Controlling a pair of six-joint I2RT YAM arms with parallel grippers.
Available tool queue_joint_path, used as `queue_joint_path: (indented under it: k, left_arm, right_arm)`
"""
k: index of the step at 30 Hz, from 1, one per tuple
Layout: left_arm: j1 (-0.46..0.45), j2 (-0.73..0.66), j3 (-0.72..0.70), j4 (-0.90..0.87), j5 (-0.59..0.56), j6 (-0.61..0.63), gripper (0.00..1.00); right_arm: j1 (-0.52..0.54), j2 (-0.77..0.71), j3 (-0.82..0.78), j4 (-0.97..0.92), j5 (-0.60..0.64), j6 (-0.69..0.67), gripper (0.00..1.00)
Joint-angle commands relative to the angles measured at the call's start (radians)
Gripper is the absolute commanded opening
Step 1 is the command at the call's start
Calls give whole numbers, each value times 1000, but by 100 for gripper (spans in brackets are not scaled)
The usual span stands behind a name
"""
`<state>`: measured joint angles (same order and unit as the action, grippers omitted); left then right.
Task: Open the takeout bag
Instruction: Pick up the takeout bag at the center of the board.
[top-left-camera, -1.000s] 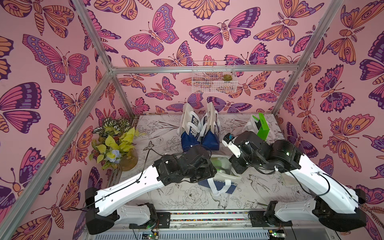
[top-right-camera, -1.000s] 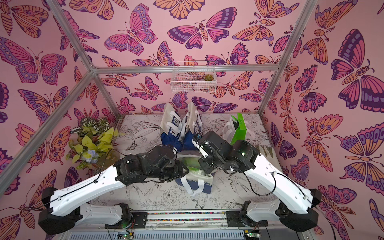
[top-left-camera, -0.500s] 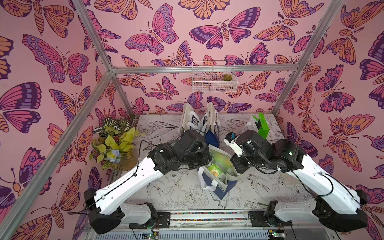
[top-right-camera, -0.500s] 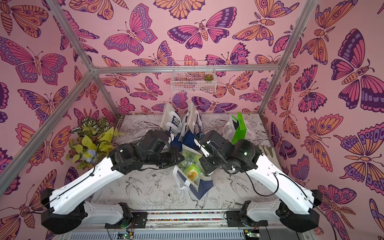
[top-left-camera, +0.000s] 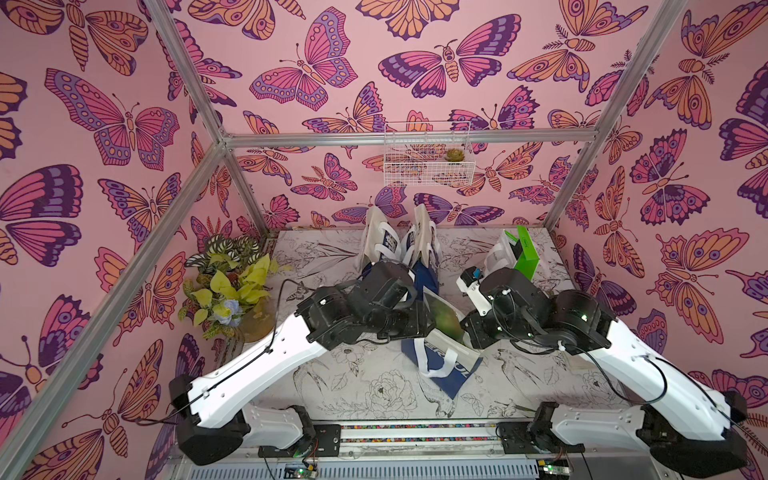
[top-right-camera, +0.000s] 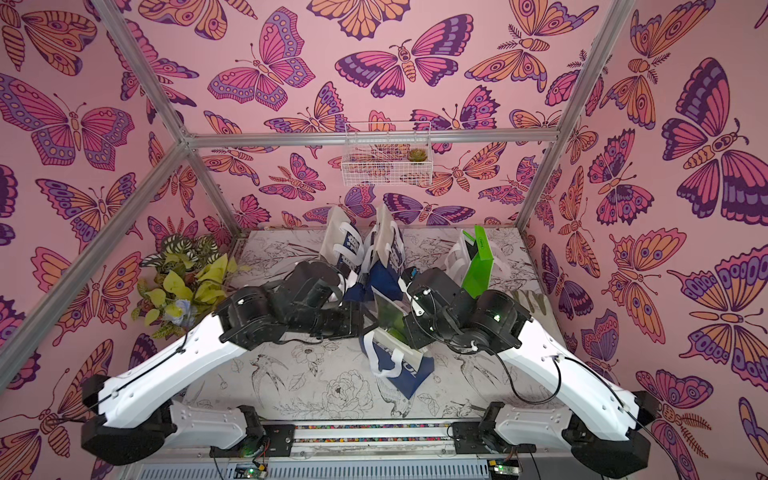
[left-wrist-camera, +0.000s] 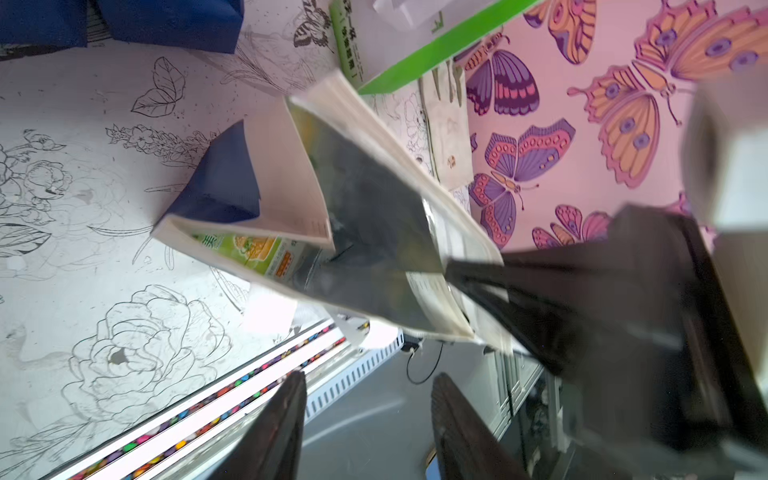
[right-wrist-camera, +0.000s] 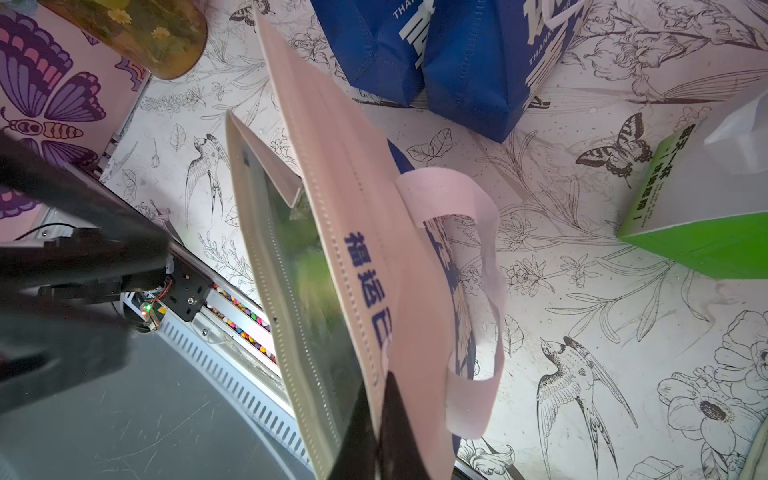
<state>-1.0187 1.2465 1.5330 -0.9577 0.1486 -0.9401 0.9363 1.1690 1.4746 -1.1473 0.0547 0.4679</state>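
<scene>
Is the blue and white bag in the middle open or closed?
Open. In the left wrist view the bag gapes wide, showing its silver lining and a green-labelled packet inside.

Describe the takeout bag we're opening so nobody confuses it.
On the floral-print table, look centre-front, before the standing blue bags. This takeout bag alone is held: rim pinched by the right gripper, mouth open on a silver lining.
</scene>
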Motion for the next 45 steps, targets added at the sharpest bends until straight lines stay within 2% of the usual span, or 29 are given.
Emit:
queue_joint_path:
  k: [1,7,9,18,24,27,29,30,37,41,45]
  left_arm:
    - [-12,-54,-47,-81,-26,28,57]
    - [-44,-14,-93,-23,-25,-45,60]
    - [-47,4,-94,8,-21,-62,64]
    - [-47,50,-159,106,-20,-134,63]
    - [-47,66,-187,129,20,-146,47]
    - [-47,68,-178,128,22,-132,18]
    - [-41,77,-145,111,9,-106,4]
    - [-37,86,-124,99,5,-90,1]
    - [-11,265,138,71,48,76,0]
    - [26,398,311,66,87,187,0]
    - [76,496,418,59,147,237,0]
  right_arm:
    - [-4,6,28,5,13,14,0]
    - [-4,-19,29,23,-49,21,0]
    - [1,-36,25,37,-70,27,0]
    - [34,-34,45,9,-52,22,0]
    - [35,-29,89,-11,0,16,0]
    - [32,-17,113,-34,38,15,0]
    - [19,-11,125,-55,69,13,0]
    - [5,-11,127,-62,72,11,0]
    - [-164,-48,141,-105,78,11,0]
    - [-303,-58,150,-116,37,2,0]
    - [-385,-47,201,-122,-13,-18,0]
